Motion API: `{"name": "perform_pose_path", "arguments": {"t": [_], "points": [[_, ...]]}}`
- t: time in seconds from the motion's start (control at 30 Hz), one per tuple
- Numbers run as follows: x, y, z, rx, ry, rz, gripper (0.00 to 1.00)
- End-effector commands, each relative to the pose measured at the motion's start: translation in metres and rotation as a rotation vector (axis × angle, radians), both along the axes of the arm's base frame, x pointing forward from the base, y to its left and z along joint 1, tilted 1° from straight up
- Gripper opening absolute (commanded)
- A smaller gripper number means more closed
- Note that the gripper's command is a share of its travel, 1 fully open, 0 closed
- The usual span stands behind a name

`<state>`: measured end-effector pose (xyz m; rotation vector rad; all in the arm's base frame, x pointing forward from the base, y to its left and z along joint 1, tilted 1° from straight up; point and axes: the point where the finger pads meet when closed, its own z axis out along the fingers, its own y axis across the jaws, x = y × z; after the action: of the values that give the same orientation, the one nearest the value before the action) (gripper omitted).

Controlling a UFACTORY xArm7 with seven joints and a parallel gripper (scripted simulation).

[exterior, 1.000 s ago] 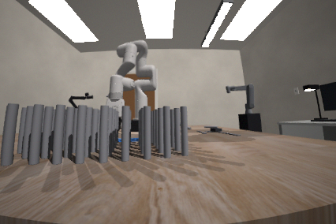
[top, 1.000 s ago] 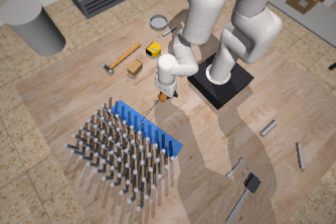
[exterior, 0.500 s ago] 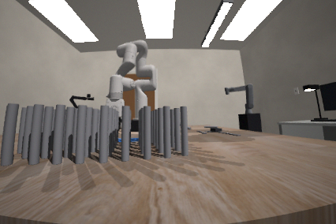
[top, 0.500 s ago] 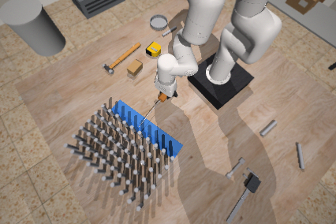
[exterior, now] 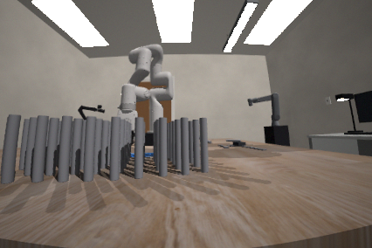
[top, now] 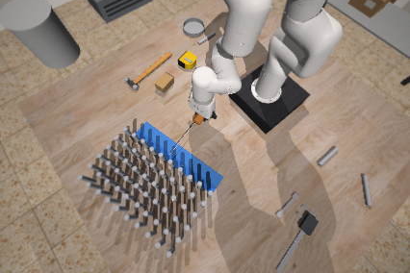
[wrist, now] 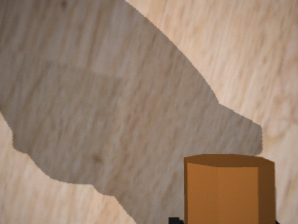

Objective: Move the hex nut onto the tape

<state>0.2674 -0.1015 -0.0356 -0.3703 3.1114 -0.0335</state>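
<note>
Closest in the exterior view, smooth grey cylindrical spacers [top: 168, 254] [exterior: 139, 148] stand upright in rows on the grained wooden tabletop [top: 96, 110] [exterior: 183, 213]; I cannot make out the hex nut among them. Beyond lies the flat blue strip of tape [top: 217, 182] [exterior: 143, 155], the hook pick's [top: 198, 119] [wrist: 222, 195] thin shaft slanting over it towards the spacers. Partly open, the jaws [top: 206, 116] are closed on its faceted orange-brown handle. Farther back, the rounded white arm [top: 247, 13] [exterior: 163, 93] rises before a matte, pale wall [exterior: 218, 78]
</note>
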Motion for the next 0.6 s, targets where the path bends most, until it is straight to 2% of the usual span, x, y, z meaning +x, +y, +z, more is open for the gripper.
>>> {"name": "perform_pose_path", "arguments": {"t": [0.0,0.57], "points": [[0.0014,-0.0005,-0.0049,0.001,-0.004,0.0,0.0],[0.0014,-0.0005,-0.0103,0.001,-0.004,0.0,0.0]]}}
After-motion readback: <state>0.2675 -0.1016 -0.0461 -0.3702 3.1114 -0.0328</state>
